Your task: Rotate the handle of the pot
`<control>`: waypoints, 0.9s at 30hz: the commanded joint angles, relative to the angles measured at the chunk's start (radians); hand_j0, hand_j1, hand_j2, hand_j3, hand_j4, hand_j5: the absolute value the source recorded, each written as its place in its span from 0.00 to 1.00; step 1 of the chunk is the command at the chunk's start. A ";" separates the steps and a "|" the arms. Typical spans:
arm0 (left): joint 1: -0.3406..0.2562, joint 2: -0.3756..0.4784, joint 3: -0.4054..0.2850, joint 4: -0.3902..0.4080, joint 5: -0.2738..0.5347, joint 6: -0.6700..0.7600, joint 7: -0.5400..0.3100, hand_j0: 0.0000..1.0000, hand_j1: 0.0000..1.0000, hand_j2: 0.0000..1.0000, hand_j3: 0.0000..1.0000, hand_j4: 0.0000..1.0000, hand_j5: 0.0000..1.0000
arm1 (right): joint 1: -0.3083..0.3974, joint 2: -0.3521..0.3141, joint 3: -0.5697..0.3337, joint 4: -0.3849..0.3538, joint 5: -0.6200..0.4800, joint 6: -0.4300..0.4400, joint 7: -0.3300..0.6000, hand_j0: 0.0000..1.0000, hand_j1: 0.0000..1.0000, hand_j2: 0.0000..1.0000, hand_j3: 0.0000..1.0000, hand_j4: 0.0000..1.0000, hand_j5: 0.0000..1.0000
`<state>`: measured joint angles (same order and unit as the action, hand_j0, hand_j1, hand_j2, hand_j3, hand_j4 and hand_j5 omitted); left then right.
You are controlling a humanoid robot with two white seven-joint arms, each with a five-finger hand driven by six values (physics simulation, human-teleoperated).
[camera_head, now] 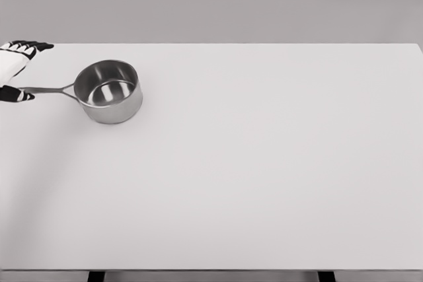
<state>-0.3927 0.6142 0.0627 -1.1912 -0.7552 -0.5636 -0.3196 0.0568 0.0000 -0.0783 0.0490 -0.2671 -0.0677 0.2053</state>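
A shiny steel saucepan (pixel 109 92) stands upright and empty on the white table (pixel 251 163), at the far left. Its thin handle (pixel 49 89) points left, toward the picture's edge. My left hand (pixel 25 70) comes in at the left edge, only partly in view. Its black-tipped fingers (pixel 28 47) are spread well above the handle. The thumb (pixel 16 95) lies right at the handle's end, touching or almost touching it; nothing is closed around the handle. The right arm does not show.
The table's far edge runs just behind the hand and the pot, with a grey wall beyond. The near edge lies along the bottom of the picture, with two dark legs below it.
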 commanded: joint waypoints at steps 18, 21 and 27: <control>-0.052 -0.010 -0.043 0.027 0.027 -0.010 0.002 1.00 1.00 1.00 1.00 1.00 1.00 | 0.000 0.000 0.000 0.000 0.000 0.000 0.000 1.00 1.00 1.00 1.00 1.00 1.00; -0.002 0.006 -0.038 -0.065 0.151 -0.010 0.001 1.00 1.00 1.00 1.00 1.00 1.00 | 0.000 0.000 0.000 0.000 0.000 0.000 0.000 1.00 1.00 1.00 1.00 1.00 1.00; 0.228 0.056 0.149 -0.378 0.373 -0.047 0.002 1.00 1.00 1.00 1.00 1.00 1.00 | 0.000 0.000 0.000 0.000 0.000 -0.001 0.000 1.00 1.00 1.00 1.00 1.00 1.00</control>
<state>-0.1397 0.6524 0.1426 -1.4571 -0.4770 -0.5968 -0.3188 0.0568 0.0000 -0.0783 0.0490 -0.2671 -0.0678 0.2053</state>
